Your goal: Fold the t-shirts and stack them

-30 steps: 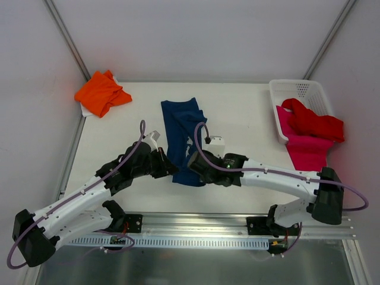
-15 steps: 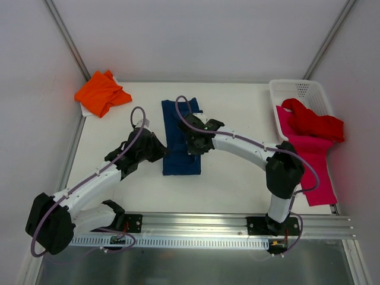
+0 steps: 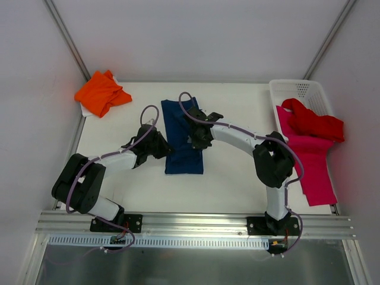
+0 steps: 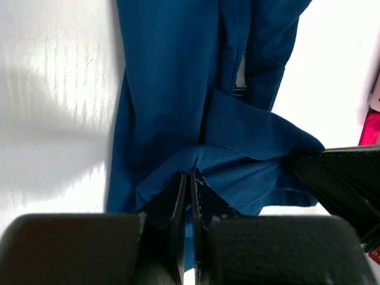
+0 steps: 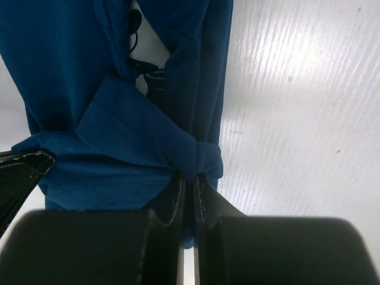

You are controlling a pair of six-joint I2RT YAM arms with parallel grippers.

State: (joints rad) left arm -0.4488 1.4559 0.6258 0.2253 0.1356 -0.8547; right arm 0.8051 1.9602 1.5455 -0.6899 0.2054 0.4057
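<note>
Mid-frame, the soft navy blue cloth t-shirt (image 3: pixel 184 160) lies lengthwise on the white table (image 3: pixel 237 172); our left gripper (image 4: pixel 187 179) and right gripper (image 5: pixel 189 179) each clamp its folded edge. We should carry both sides level, then lay them square

This is looking like a robotics lab test cell, not a home. 2 robot arms, the left arm (image 3: pixel 113 160) and the right arm (image 3: pixel 237 139), are trailing purple cables and standing bolted to a slotted aluminium rail (image 3: pixel 196 222) along the 6 o'clock edge of a white table (image 3: pixel 237 113). Plain white panels (image 3: pixel 196 41) are enclosing it, with metal struts (image 3: pixel 66 35) rising at 11 and 1 o'clock. A white mesh basket (image 3: pixel 303 89) is sitting at 2 o'clock, and a navy t-shirt (image 3: pixel 181 154) is lying centrally.
</note>
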